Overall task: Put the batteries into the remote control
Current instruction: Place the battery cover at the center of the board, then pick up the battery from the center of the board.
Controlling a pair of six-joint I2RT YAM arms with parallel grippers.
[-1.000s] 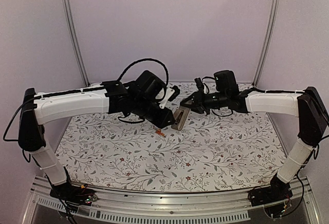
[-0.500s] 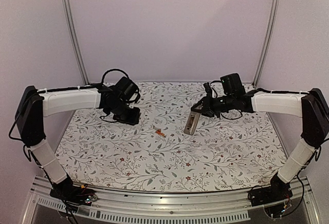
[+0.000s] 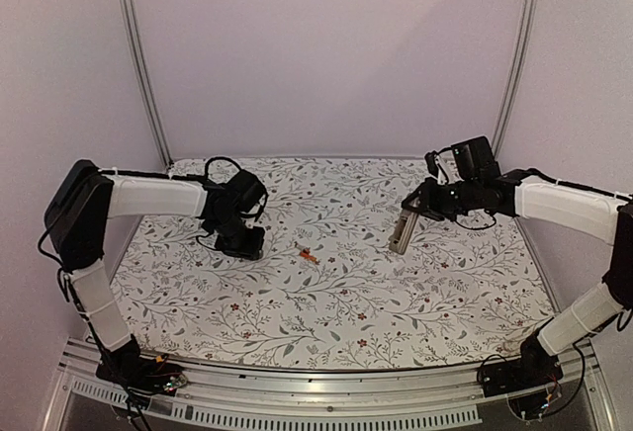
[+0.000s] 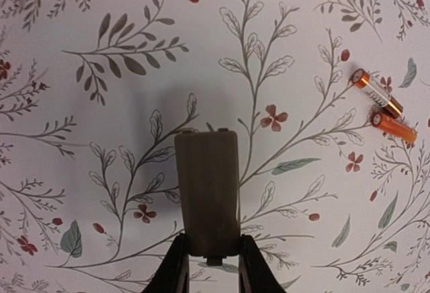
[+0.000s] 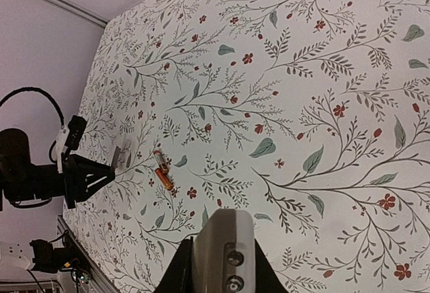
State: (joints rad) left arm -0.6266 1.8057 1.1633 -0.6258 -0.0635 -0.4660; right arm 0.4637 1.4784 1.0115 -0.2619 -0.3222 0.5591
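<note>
Two loose batteries (image 4: 381,108), both grippers full.
Left gripper (image 4: 209,269) clamps grey cover (image 4: 207,185), right gripper (image 5: 218,273) clamps remote control (image 3: 403,231); thin grips may slip.

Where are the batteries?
Top view: the batteries lie mid-table, between the left gripper holding the grey piece and the remote control in the right gripper.

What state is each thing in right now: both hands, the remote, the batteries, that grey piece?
left hand: shut on the grey piece.
right hand: shut on the remote control.
grey piece: held by one end.
remote control: held by one end, tilted.
batteries: both loose on the table, not loaded.
</note>
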